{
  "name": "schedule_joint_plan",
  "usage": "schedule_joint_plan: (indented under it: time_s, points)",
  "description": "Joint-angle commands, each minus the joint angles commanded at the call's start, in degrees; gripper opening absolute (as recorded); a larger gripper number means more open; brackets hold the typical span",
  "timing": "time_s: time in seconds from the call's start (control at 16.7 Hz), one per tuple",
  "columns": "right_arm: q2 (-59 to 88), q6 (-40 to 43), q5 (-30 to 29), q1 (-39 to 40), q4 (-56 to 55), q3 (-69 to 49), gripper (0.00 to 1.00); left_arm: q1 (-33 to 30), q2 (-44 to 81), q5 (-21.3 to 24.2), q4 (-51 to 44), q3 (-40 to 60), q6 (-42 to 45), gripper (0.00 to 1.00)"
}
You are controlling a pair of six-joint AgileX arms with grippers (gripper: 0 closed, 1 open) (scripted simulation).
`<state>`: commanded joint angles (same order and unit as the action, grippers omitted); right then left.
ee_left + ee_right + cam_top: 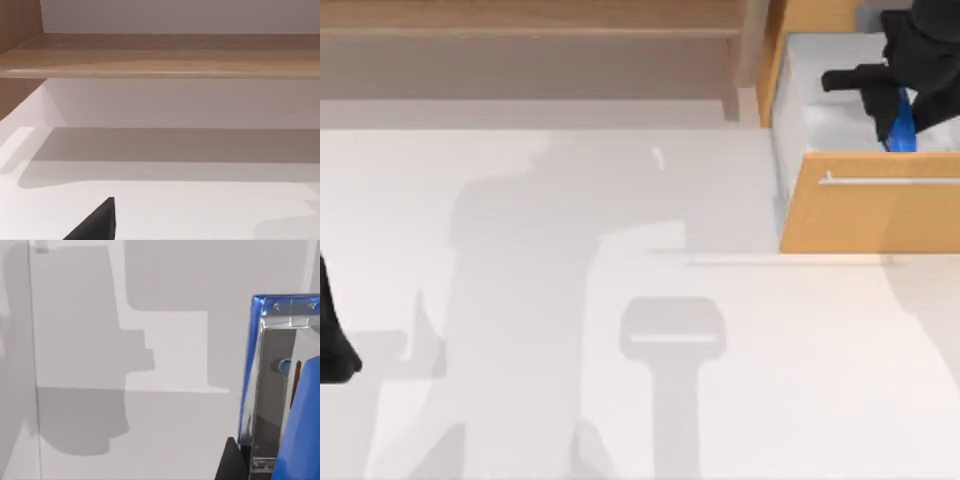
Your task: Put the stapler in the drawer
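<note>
Right gripper [892, 112] holds stapler [902, 128] inside drawer [870, 205].

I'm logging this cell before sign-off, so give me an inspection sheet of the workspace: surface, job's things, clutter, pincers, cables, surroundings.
Surface: white table, bare apart from shadows.
Job's things: drawer pulled open at the top view's upper right, white interior showing, silver handle on its front; blue stapler held over the drawer's interior, just behind the front panel.
Clutter: nothing seen.
Pincers: right pincer above the open drawer, shut on the stapler; left pincer parked at the table's left edge.
Cables: nothing seen.
Surroundings: long wooden shelf along the back, beside the drawer.
</note>
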<state>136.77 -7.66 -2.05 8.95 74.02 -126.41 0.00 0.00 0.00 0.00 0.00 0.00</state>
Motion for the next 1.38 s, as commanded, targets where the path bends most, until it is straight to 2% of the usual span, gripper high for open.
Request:
schedule_joint_plan:
  time_s: [0.18, 1.14, 1.38]
  points:
    - [3.17, -2.36, 0.63, -0.73, -0.46, 2.72, 0.0, 0.0, 0.0, 0.0, 0.0, 0.0, 0.0, 1.0]
    - [3.37, -2.36, 0.63, -0.74, -2.57, 4.62, 0.0, 0.0, 0.0, 0.0, 0.0, 0.0, 0.0, 1.0]
    - [3.37, -2.36, 0.63, -0.74, -2.57, 4.62, 0.3, 0.0, 0.0, 0.0, 0.0, 0.0, 0.0, 1.0]
